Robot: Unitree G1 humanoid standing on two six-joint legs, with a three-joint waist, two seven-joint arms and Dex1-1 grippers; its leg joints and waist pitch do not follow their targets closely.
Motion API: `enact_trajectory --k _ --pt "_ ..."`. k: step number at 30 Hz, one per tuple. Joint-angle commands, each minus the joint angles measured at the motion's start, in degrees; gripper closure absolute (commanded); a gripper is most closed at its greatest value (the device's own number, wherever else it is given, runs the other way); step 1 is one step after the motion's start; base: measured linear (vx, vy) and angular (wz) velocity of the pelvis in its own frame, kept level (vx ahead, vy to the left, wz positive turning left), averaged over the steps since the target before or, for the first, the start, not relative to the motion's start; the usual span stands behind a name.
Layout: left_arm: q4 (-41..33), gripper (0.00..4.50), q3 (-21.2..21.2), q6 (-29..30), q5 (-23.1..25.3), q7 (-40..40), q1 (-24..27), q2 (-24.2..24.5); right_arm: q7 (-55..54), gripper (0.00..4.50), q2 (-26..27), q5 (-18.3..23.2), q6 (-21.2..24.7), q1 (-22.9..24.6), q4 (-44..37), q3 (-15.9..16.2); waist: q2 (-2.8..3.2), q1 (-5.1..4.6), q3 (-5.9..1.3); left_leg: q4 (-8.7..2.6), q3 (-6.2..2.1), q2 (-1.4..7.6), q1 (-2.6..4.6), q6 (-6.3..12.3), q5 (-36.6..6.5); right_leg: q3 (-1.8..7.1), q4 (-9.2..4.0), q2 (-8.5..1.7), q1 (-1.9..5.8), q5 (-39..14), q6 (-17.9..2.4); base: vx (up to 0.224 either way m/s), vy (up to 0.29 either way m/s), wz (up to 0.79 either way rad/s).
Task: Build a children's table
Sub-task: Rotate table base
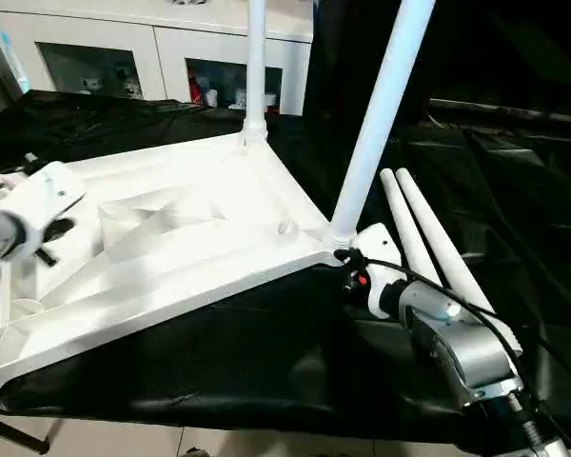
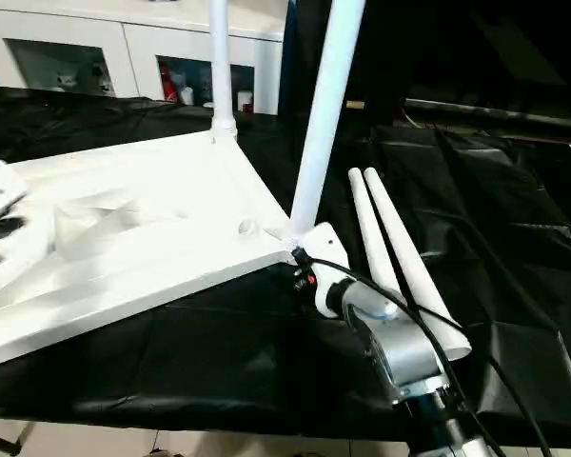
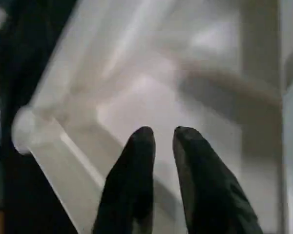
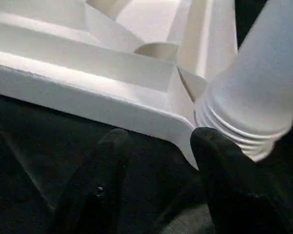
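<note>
Tabletop (image 1: 171, 238) upside down on bench (image 2: 514, 238), two legs socketed; near leg (image 1: 376, 124) leans, axis up-right. Right end effector (image 4: 158, 141) open at its base corner. Left end effector (image 3: 161, 139) nearly closed, empty, over tabletop. Two spare legs (image 2: 400, 257) nearer right arm

The bench (image 1: 266, 362) is covered by a crinkled black cloth (image 2: 514, 219), and a strip of pale floor (image 1: 266, 443) is seen beyond its near edge. The white table top (image 1: 171, 248) is laid upside down on the cloth, its ribbed underside turned upward, with two legs (image 1: 376, 114) seen standing upright in the corner sockets at its far and right corners. Two loose white tapered legs (image 2: 400, 252) are laid side by side, touching, directly on the cloth just to the right of the top, their narrow ends pointed away from the near edge.
</note>
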Motion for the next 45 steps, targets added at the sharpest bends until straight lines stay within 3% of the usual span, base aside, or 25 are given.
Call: enact_trajectory --k 1,2,5,6,9,16,17,18,19,23,24,25,26,28,31,34,38,45 --pt "1.54 3.79 -0.96 -0.12 0.62 0.99 0.35 -0.17 0.36 2.5 -0.81 0.07 1.15 0.12 -1.19 -0.54 1.31 0.09 -3.42 -4.45 -0.7 1.11 1.69 -3.07 -19.3 1.87 -3.24 -1.94 1.67 -16.72 -9.05 0.0 0.0 0.0" --pt "2.87 4.01 -1.17 -0.52 0.49 1.37 0.45 -0.58 0.46 2.66 -0.85 0.12 1.37 0.14 -0.86 -0.45 1.38 0.12 -3.42 -4.41 -0.75 1.11 1.59 -3.02 -19.27 1.91 -3.2 -1.98 1.66 -16.48 -9.2 0.0 0.0 0.0" --pt "6.73 4.18 -1.19 -2.25 -0.19 2.58 0.61 -2.11 0.46 2.82 -0.85 -1.07 1.1 0.11 0.82 0.84 1.35 0.23 -3.52 -4.29 -0.85 1.06 1.59 -3.08 -19.84 1.84 -3.13 -2.03 1.69 -16.72 -9.38 0.0 0.0 0.0" --pt "9.93 4.25 -1.82 -4.9 0.45 4.0 0.6 -2.57 0.38 2.94 -0.24 -1.8 0.32 -0.24 2.61 1.76 1.64 0.2 -3.49 -4.3 -0.89 0.97 1.5 -3.13 -19.97 1.81 -3.17 -1.95 1.66 -16.53 -9.38 0.0 0.0 0.0" --pt "12.13 4.49 -2.23 -6.77 0.6 4.96 0.38 -3.0 -0.3 3.15 1.06 -1.71 -0.85 -1.23 5.14 1.63 1.72 0.13 -3.61 -4.28 -1.01 1.03 1.53 -3.33 -20.96 1.82 -3.19 -2.11 1.61 -16.74 -9.54 0.0 0.0 0.0" --pt "17.12 4.5 -3.6 -11.5 -0.08 3.96 -0.88 -3.91 -3.7 3.7 6.32 -1.85 -6.64 -8.83 20.64 -0.37 1.83 -0.42 -3.69 -4.27 -1.29 1.06 1.63 -4.15 -22.14 1.73 -2.98 -2.34 1.59 -16.86 -11.03 0.0 0.0 0.0" --pt "17.16 4.5 -4.14 -13.03 -0.62 2.49 -0.85 -3.89 -4.56 3.9 8.2 -1.96 -9.4 -12.07 27.25 -0.92 1.55 -0.39 -3.67 -4.19 -1.22 1.15 1.73 -4.11 -22.3 1.78 -3.04 -2.41 1.54 -16.71 -11.26 0.0 0.0 0.0" --pt "16.97 4.5 -4.37 -13.53 -0.73 1.99 -0.8 -3.81 -4.84 3.9 8.64 -2.03 -10.2 -12.93 28.93 -1.02 1.49 -0.47 -3.68 -4.18 -1.25 1.13 1.67 -4.14 -22.14 1.82 -2.96 -2.56 1.53 -16.78 -11.62 0.0 0.0 0.0" --pt "16.17 4.5 -4.3 -13.19 -1.17 1.22 -0.52 -3.81 -5.14 3.95 9.07 -2.21 -10.92 -13.79 30.53 -0.97 1.85 -0.36 -3.68 -4.28 -1.28 1.26 1.66 -4.47 -21.89 1.78 -2.88 -2.58 1.62 -16.21 -11.89 0.0 0.0 0.0" --pt "11.02 4.5 -3.7 -12.5 -5.11 -4.47 1.67 -3.88 -6.48 4.35 11.4 -2.16 -14.34 -17.96 38.0 -1.66 1.49 -0.22 -3.79 -4.22 -1.12 1.36 1.54 -4.13 -19.83 1.8 -2.45 -2.7 1.97 -14.13 -12.84 0.0 0.0 0.0" --pt "8.98 4.5 -3.69 -12.67 -6.8 -7.13 2.66 -3.67 -6.95 4.43 12.04 -2.01 -15.08 -19.1 39.89 -2.06 1.6 -0.17 -3.73 -4.18 -1.0 1.38 1.72 -4.05 -19.74 1.86 -2.54 -2.66 1.72 -13.97 -12.98 0.0 0.0 0.0" --pt "6.93 4.5 -3.71 -12.66 -8.29 -9.65 3.57 -3.36 -7.33 4.43 12.8 -1.89 -16.31 -20.62 42.65 -2.7 1.38 -0.25 -3.74 -4.25 -0.97 1.34 1.51 -3.99 -18.97 1.77 -2.3 -2.46 1.97 -13.03 -13.2 0.0 0.0 0.0" --pt "6.08 4.5 -3.73 -12.99 -8.94 -10.72 3.96 -3.22 -7.41 4.43 13.1 -1.79 -16.78 -21.21 43.74 -2.99 1.6 -0.28 -3.71 -4.23 -0.88 1.37 1.61 -3.92 -18.66 1.82 -2.24 -2.42 1.86 -12.35 -13.52 0.0 0.0 0.0" --pt "0.42 4.5 -3.53 -13.76 -14.26 -17.67 6.42 -2.79 -7.6 4.43 14.45 -1.65 -18.54 -23.57 48.0 -3.77 1.26 -0.18 -3.75 -4.21 -0.84 1.39 1.6 -3.76 -18.54 1.81 -2.14 -2.66 1.91 -12.37 -13.66 0.0 0.0 0.0" --pt "-5.04 4.5 -3.22 -11.44 -19.46 -22.96 8.24 -3.07 -7.2 4.43 15.63 -2.15 -20.07 -25.07 50.91 -3.57 1.58 -0.21 -3.75 -4.16 -0.63 1.41 1.77 -4.02 -17.72 1.84 -1.8 -2.38 1.81 -10.61 -14.08 0.0 0.0 0.0" --pt "-7.49 4.5 -4.01 -9.91 -20.83 -25.11 8.94 -3.12 -6.3 4.43 16.52 -2.24 -20.95 -25.8 52.43 -3.51 1.55 -0.31 -3.67 -4.28 -0.58 1.31 1.71 -3.89 -17.87 1.77 -1.71 -2.18 1.99 -9.94 -14.05 0.0 0.0 0.0" --pt "-8.2 4.5 -5.19 -10.59 -20.68 -25.72 8.71 -3.88 -5.76 4.43 17.34 -2.37 -21.92 -26.55 53.88 -3.71 1.5 -0.56 -3.38 -4.4 -0.74 1.32 1.77 -4.24 -20.95 1.9 -2.27 -2.29 1.89 -15.06 -12.65 0.0 0.0 0.0" --pt "1.74 4.5 -9.42 -18.15 -11.62 -14.59 1.47 -8.61 -6.65 4.43 16.88 -3.41 -25.17 -27.76 55.45 -4.53 1.59 -0.56 -2.97 -4.35 -1.14 1.16 2.1 -5.08 -26.82 1.92 -3.34 -2.3 1.21 -24.95 -9.74 0.0 0.0 0.0"
